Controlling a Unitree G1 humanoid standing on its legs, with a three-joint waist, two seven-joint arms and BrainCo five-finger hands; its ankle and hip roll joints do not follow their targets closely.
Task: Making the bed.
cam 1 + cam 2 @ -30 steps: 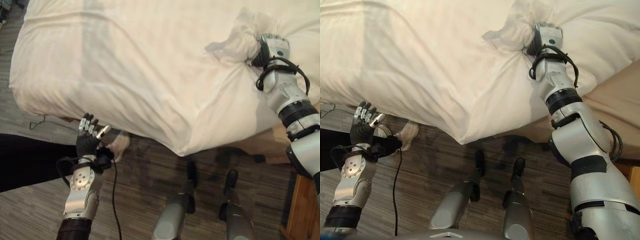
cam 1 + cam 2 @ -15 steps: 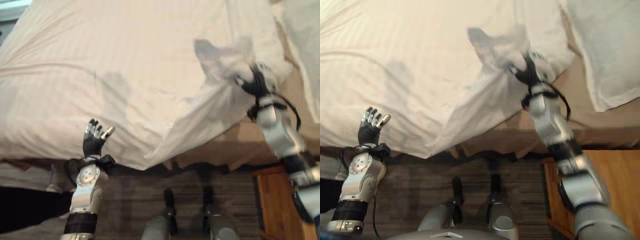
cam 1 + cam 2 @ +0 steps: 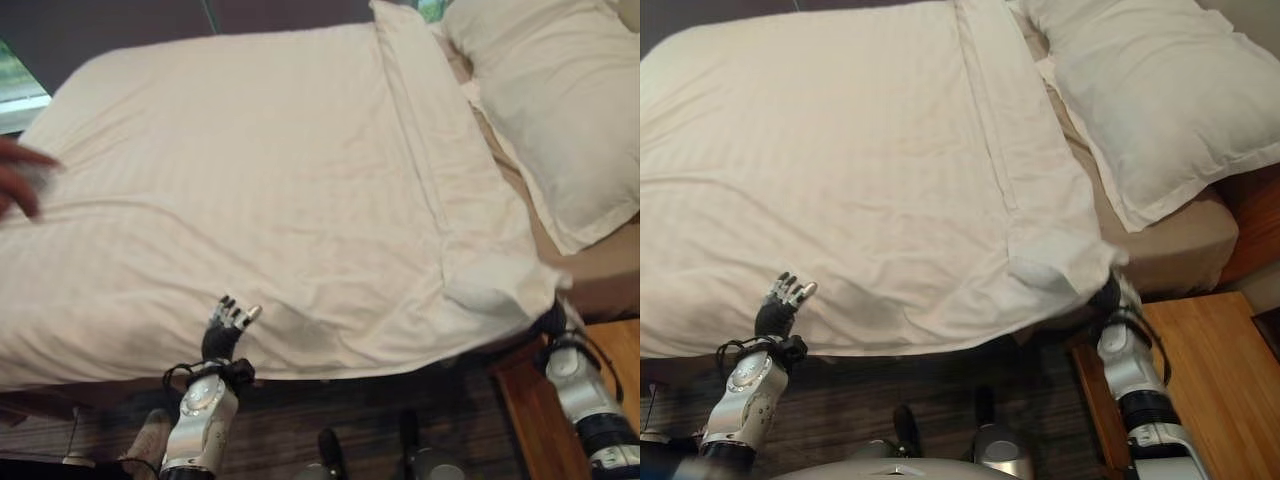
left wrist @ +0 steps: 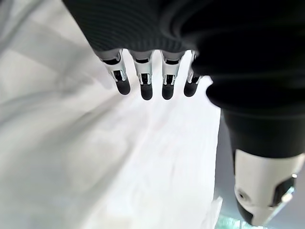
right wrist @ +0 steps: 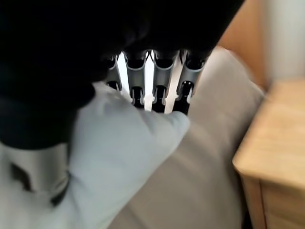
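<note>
My right robot hand (image 3: 1106, 295), lower right, pinches the duvet (image 3: 270, 190) corner; duvet stretches up-left. Left robot hand (image 3: 226, 330) open, lower left at its edge.

Cream striped duvet (image 3: 850, 170) spread flat over bed, folded-back top edge, near corner bunched, white pillow (image 3: 1150, 95) beside it

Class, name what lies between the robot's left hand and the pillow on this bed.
In the left eye view, the white duvet and a strip of brown sheet stretch between the left hand and the pillow.
</note>
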